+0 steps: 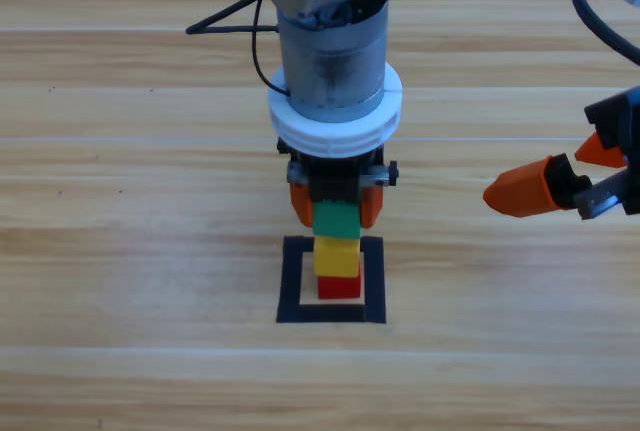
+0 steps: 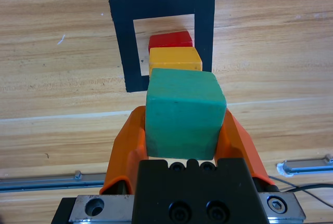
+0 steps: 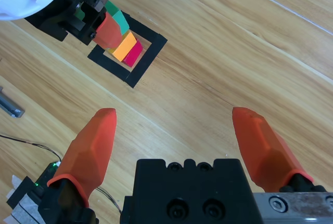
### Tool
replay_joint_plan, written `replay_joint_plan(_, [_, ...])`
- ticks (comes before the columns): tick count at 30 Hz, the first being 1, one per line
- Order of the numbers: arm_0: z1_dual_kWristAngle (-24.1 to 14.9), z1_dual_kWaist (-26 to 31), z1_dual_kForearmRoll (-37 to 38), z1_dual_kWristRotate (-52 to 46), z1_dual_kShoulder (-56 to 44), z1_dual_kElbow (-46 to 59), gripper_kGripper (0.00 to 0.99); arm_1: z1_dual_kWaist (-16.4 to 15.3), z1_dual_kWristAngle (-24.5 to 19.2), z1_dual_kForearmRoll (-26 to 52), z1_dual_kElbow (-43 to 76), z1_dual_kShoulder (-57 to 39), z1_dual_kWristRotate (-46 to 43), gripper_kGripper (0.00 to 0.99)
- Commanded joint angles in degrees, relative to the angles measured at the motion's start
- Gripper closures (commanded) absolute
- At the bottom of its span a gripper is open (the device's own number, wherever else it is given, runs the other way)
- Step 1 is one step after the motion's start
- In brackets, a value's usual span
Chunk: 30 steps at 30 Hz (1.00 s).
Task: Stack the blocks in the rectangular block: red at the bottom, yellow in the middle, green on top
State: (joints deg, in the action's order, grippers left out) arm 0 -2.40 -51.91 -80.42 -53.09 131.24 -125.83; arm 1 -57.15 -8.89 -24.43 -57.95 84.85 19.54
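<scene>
The red cube (image 1: 340,287) sits inside the black tape frame (image 1: 292,281), with the yellow cube (image 1: 338,257) on top of it. The green cube (image 1: 337,220) is held above the yellow one. My left gripper (image 1: 336,213) comes down from above and is shut on the green cube, one orange jaw on each side. The left wrist view shows the green cube (image 2: 184,112) between the jaws, with the yellow cube (image 2: 174,60), the red cube (image 2: 170,40) and the frame (image 2: 122,52) beyond it. My right gripper (image 1: 535,176) waits open at the right edge, holding nothing.
The right wrist view looks across bare wood at the stack (image 3: 125,46) and the left gripper (image 3: 104,29) from a distance. A metal rail (image 2: 307,167) lies along the table edge, and black cables (image 1: 225,21) trail behind the left arm.
</scene>
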Motion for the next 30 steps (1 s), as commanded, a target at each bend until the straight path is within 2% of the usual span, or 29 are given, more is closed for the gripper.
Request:
replay_joint_plan(1, [-0.5,-1.09,-0.35,-0.17,3.14,0.58,0.99,0.11,0.89,0.61,0.21,4.44,-0.3,0.01])
replay_joint_plan(26, [-0.76,-1.09,-0.26,0.01,4.29,0.41,0.988,0.11,0.72,0.61,0.21,6.2,-0.3,0.01])
replay_joint_plan(27, [-0.68,-1.09,-0.26,0.01,4.37,0.23,0.918,0.11,0.72,0.61,0.21,6.29,-0.3,0.01])
replay_joint_plan(28, [-0.68,-1.09,-0.26,0.01,4.46,-0.12,0.72,0.11,0.72,0.61,0.21,6.29,-0.3,0.01])
replay_joint_plan(29, [-0.68,-1.09,-0.26,-0.08,4.46,-0.38,0.381,0.11,0.72,0.61,0.12,6.38,-0.3,0.01])
replay_joint_plan(30, [-0.68,-1.09,-0.26,-0.26,4.2,-0.3,0.137,0.11,0.72,0.61,0.12,6.47,-0.3,0.01])
